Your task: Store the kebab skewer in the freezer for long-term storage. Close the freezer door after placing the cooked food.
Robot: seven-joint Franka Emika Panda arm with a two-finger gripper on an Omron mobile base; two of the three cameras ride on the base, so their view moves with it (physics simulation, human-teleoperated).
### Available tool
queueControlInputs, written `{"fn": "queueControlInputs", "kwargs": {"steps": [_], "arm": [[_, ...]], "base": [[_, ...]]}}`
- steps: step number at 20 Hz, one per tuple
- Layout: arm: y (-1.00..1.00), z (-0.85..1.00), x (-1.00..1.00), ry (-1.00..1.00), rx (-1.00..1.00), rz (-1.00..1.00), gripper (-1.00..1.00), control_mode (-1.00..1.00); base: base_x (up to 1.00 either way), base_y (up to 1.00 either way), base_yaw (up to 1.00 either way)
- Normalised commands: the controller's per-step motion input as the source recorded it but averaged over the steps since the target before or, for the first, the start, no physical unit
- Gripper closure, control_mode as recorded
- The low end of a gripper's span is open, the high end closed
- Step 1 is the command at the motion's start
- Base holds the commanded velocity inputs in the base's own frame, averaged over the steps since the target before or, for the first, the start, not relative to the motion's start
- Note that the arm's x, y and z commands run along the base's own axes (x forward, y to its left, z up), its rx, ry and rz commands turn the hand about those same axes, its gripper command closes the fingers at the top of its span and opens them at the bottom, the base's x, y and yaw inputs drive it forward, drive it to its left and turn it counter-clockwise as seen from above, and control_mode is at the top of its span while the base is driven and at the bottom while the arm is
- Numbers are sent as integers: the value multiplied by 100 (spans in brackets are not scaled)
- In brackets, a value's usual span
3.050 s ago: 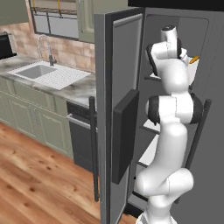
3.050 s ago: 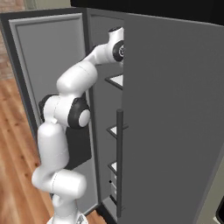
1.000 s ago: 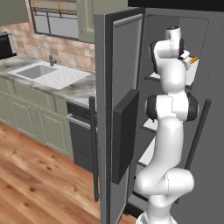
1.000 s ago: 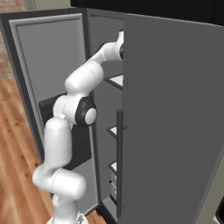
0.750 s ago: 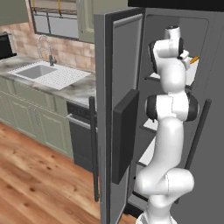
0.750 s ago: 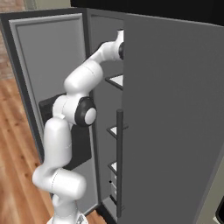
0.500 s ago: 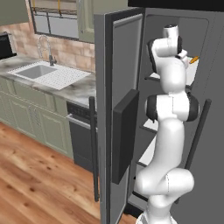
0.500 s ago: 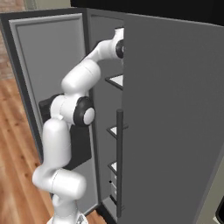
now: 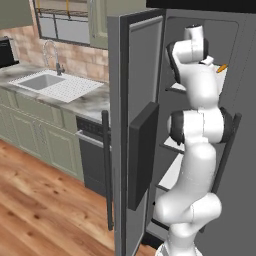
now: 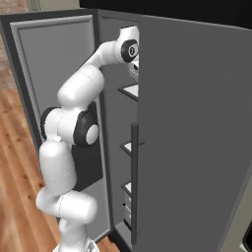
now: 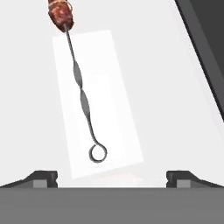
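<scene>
The skewer (image 11: 81,94) lies on a white freezer (image 9: 200,60) shelf (image 11: 166,87), long axis running straight away from the jaws, ring end nearest. The jaws stand wide open, empty. The door (image 9: 132,125) is open.

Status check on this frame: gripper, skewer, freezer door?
Gripper open, clear of the kebab skewer. Skewer lying on white freezer shelf, released. Freezer door wide open, not yet closed; arm reaches in through the doorway.

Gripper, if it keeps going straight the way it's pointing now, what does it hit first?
Probably the kebab skewer, lying on the white shelf ahead of the open gripper; its ring end is nearest. Depth is unclear.
</scene>
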Motion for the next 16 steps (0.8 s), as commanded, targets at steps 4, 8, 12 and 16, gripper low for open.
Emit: {"fn": "queueControlInputs", "kwargs": {"steps": [4, 8, 12, 16], "arm": [[30, 0, -66, -6, 0, 0, -100, -100], [32, 0, -66, -4, 0, 0, -100, -100], [34, 0, -65, -3, 0, 0, -100, -100], [33, 0, -68, -1, 0, 0, -100, -100]], "base": [[0, 0, 0], [0, 0, 0], [0, 0, 0], [0, 0, 0]]}}
